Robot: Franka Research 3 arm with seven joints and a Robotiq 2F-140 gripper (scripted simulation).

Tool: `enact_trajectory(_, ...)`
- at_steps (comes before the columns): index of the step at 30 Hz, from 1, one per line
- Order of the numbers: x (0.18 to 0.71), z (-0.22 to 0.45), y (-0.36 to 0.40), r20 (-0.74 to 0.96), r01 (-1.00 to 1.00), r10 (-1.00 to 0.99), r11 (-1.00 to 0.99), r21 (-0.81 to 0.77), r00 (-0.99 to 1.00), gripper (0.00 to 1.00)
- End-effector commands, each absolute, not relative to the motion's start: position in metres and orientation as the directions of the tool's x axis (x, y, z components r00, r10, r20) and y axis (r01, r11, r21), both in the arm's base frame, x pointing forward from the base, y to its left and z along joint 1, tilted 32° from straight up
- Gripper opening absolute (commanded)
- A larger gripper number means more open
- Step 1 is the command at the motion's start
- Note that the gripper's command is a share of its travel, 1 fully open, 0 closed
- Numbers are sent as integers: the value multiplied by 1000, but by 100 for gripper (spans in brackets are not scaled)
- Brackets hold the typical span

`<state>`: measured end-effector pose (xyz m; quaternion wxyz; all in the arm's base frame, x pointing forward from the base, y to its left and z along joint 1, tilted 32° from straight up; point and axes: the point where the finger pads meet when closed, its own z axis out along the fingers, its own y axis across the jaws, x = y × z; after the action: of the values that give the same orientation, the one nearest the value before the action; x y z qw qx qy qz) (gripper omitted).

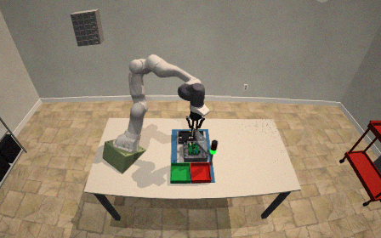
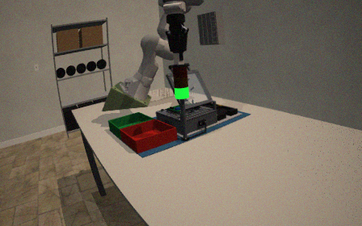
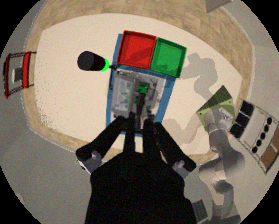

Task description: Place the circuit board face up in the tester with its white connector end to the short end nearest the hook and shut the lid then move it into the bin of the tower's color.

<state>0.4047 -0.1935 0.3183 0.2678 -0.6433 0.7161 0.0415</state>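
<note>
The green circuit board [image 1: 195, 149] [image 3: 142, 87] is over the plate of the grey tester [image 1: 187, 157] [image 2: 191, 119]. My gripper [image 1: 195, 144] [image 3: 138, 109] reaches straight down into the tester and is shut on the board. I cannot tell whether the board rests on the pins or hangs just above them. The clear lid [image 2: 197, 85] stands open, tilted back. The signal tower [image 1: 213, 150] [image 2: 181, 92] [image 3: 90, 62] beside the tester glows green. In the exterior view the tower hides my fingertips.
The green bin [image 1: 180, 173] [image 2: 128, 120] [image 3: 168, 58] and the red bin [image 1: 201, 172] [image 2: 150, 133] [image 3: 137, 48] stand side by side in front of the tester on the blue mat [image 1: 173, 144] [image 2: 233, 118]. The black tray [image 1: 184, 136] [image 2: 225, 110] lies behind the tester. The arm's base stands to the left.
</note>
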Motion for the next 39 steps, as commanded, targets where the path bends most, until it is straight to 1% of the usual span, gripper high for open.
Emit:
enact_trajectory(1, 410, 325, -196, -436, -937, -899, 178, -300, -31, 0)
enact_trajectory(17, 410, 325, -196, -436, -937, -899, 178, -300, -31, 0)
enact_trajectory(18, 410, 325, -196, -436, -937, -899, 178, -300, -31, 16)
enact_trajectory(39, 410, 325, -196, -436, -937, -899, 178, -300, -31, 16)
